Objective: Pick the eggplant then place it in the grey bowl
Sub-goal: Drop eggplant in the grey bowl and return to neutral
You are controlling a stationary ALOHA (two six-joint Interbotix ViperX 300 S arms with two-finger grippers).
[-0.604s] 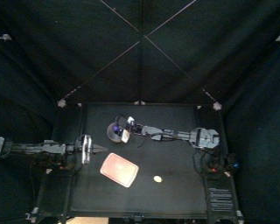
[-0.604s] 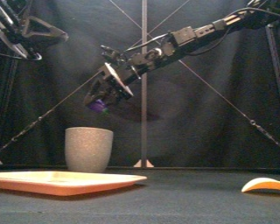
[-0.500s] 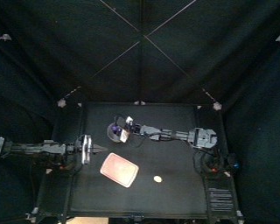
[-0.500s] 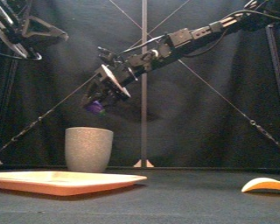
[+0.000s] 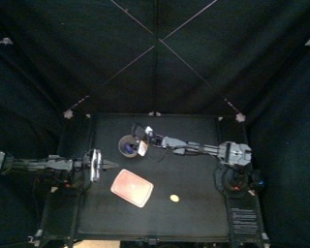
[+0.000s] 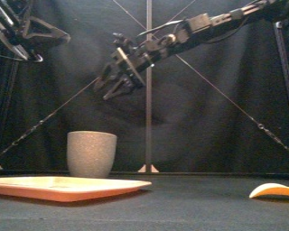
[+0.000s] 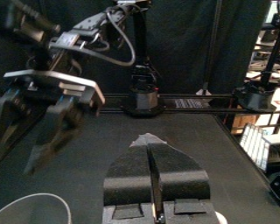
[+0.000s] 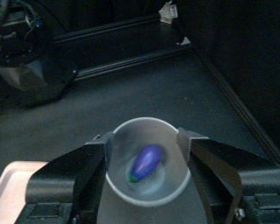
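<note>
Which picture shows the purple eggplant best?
Right wrist view: it looks down into the grey bowl, where the eggplant lies. The front view shows only the bowl's outside, the left wrist view its rim, the top view a blur.

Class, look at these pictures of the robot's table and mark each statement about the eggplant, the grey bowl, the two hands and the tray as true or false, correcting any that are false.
1. The eggplant lies inside the grey bowl. True.
2. The right hand is shut on the eggplant. False: it is open, holds nothing and hangs above the bowl.
3. The left hand is shut and holds nothing. True.
4. The yellow toy lies on the pink tray. False: it lies on the table at the right, well apart from the tray, which is bare.
</note>
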